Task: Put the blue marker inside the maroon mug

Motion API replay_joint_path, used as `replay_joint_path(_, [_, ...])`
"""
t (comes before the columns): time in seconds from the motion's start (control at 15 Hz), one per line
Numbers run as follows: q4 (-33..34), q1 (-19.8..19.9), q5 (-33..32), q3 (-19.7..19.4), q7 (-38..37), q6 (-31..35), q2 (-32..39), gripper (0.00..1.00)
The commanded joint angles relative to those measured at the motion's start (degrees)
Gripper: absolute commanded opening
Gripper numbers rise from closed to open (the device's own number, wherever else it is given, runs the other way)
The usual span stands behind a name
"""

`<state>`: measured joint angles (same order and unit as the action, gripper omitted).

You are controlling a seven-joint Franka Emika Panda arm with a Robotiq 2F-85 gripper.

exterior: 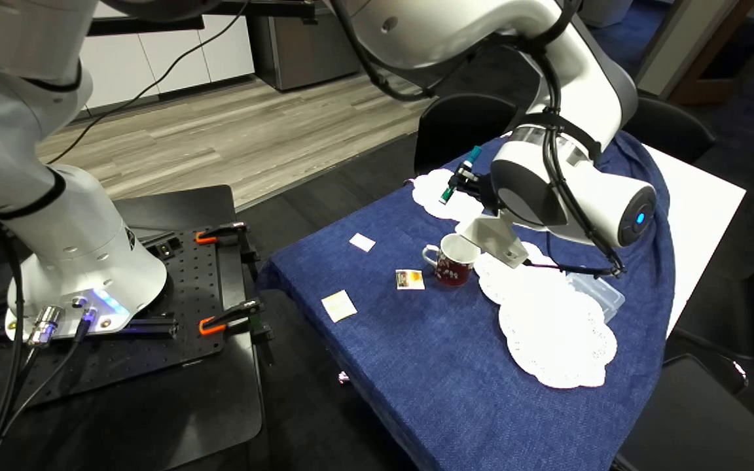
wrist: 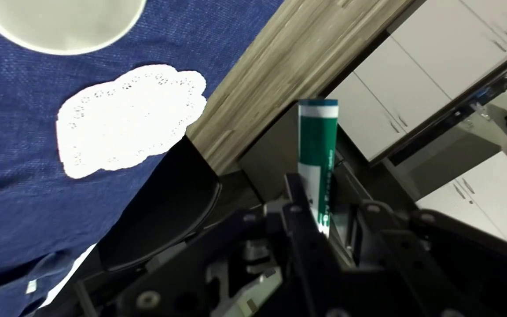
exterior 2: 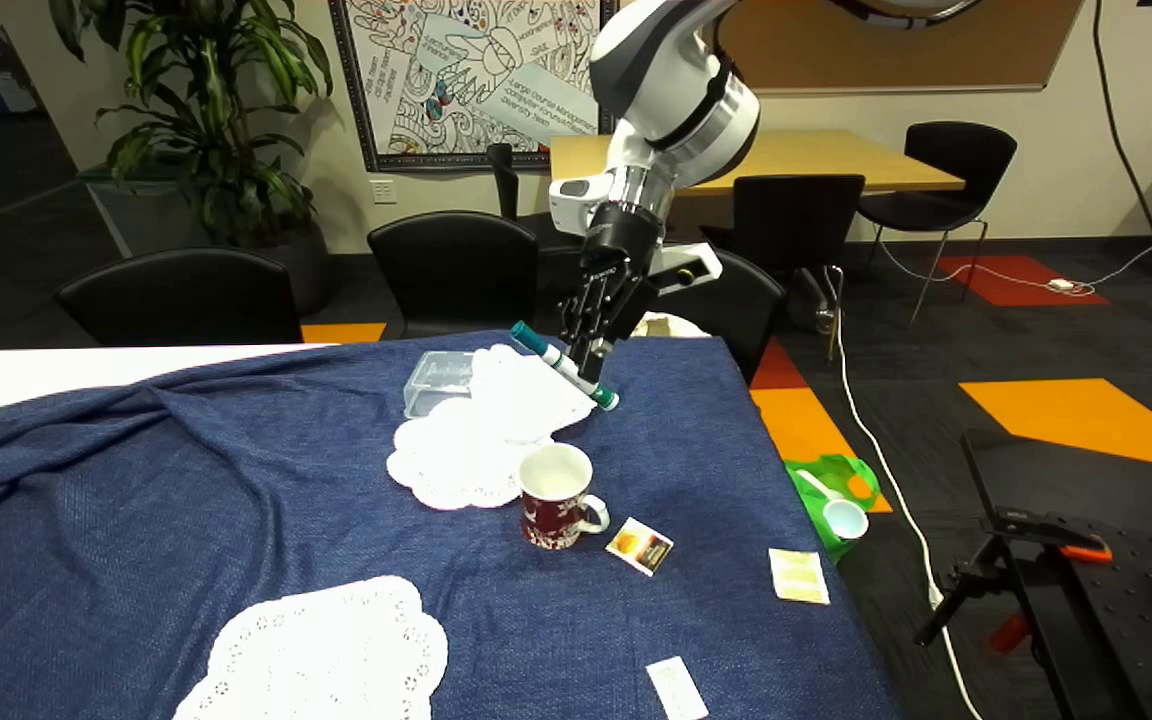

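The blue marker is a teal-green stick with a white band, and it is tilted in both exterior views [exterior: 474, 155] [exterior 2: 553, 357]. My gripper [exterior: 463, 180] is shut on it and holds it above the table; the fingers also show in an exterior view [exterior 2: 588, 368]. In the wrist view the marker [wrist: 318, 141] sticks up between the dark fingers [wrist: 321, 207], its lower part hidden by a finger. The maroon mug [exterior: 453, 267] stands upright on the blue cloth, pale inside, its handle visible in an exterior view [exterior 2: 551, 515]. Its rim [wrist: 66, 46] is partly in the wrist view, apart from the marker.
White lace doilies [exterior: 557, 333] [exterior 2: 336, 650] lie on the blue cloth, some close to the mug. A clear plastic container [exterior 2: 439, 380] stands behind the doilies. Small flat packets [exterior: 410, 279] [exterior 2: 798, 576] lie near the mug. Black chairs [exterior 2: 454, 270] stand around the table.
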<state>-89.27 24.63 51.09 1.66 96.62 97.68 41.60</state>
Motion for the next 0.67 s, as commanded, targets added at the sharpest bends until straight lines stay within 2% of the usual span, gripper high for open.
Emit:
replay_joint_path(0.0, [0.29,-1.32,0.99,-1.97,0.32,0.0,0.11,0.2])
replay_joint_path(0.13, [0.29,-1.39,1.02,-2.19,0.3,0.25,0.12,0.2])
replay_joint_path(0.2, [0.26,-1.44,1.47,-2.15,0.94,1.11,0.05,0.05])
replay_joint_path(0.6, [-1.49,-0.29,10.05,-2.17,12.12,6.79,0.37,0.05])
